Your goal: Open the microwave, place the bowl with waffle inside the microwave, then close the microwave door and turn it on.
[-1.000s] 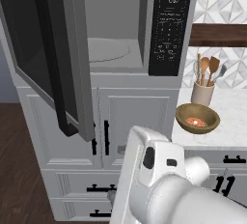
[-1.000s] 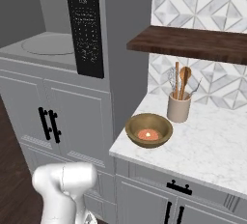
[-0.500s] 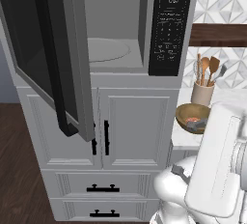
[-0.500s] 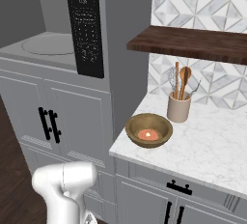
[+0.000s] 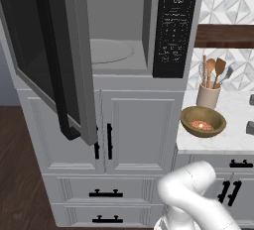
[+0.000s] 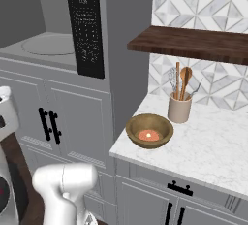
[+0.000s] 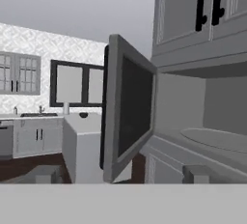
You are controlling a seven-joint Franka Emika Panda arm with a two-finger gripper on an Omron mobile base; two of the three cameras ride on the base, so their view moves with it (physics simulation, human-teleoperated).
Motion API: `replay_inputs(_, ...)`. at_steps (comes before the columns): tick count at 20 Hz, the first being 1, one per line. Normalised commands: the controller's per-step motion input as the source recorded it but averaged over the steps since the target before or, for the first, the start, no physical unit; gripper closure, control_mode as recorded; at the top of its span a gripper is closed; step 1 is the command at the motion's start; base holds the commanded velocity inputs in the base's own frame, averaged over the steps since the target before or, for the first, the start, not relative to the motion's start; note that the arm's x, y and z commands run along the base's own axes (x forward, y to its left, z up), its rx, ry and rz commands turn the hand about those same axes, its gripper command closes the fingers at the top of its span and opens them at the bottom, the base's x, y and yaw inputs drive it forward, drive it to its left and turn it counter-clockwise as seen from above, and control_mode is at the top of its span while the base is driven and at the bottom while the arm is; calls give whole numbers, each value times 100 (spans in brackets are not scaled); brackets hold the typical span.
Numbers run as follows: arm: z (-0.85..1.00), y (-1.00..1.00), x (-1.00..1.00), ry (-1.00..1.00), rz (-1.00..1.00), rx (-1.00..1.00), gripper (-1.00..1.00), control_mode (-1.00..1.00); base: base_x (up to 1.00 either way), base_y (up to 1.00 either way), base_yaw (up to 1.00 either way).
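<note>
Microwave door (image 5: pixel 54 60) stands open; gripper (image 7: pixel 120 175) fingers spread, empty. Next: reach for bowl with waffle (image 5: pixel 202 122), 3 o'clock of microwave (image 5: pixel 124 26)

microwave door (image 5: pixel 49 55) stands swung open left, bowl with waffle (image 5: pixel 203 122) on the counter (image 5: pixel 218 142) beside utensil cup (image 5: pixel 208 95).
</note>
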Motion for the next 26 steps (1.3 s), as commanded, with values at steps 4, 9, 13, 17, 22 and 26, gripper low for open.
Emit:
replay_inputs(4, -9, 1, 66, 2, 0, 3, -100, -100, 0, 0, 0)
replay_inputs(9, -18, 0, 30, 49, 0, 29, -100, -100, 0, 0, 0)
replay_inputs(13, -30, 17, 9, 80, 0, 36, -100, -100, 0, 0, 0)
replay_inputs(17, -39, 57, -3, 51, -19, 26, -100, -100, 0, 0, 0)
replay_inputs(22, -25, 33, -5, 37, -37, 22, -100, -100, 0, 0, 0)
replay_inputs(26, 0, 20, 44, 34, -7, 8, -100, -100, 0, 0, 0)
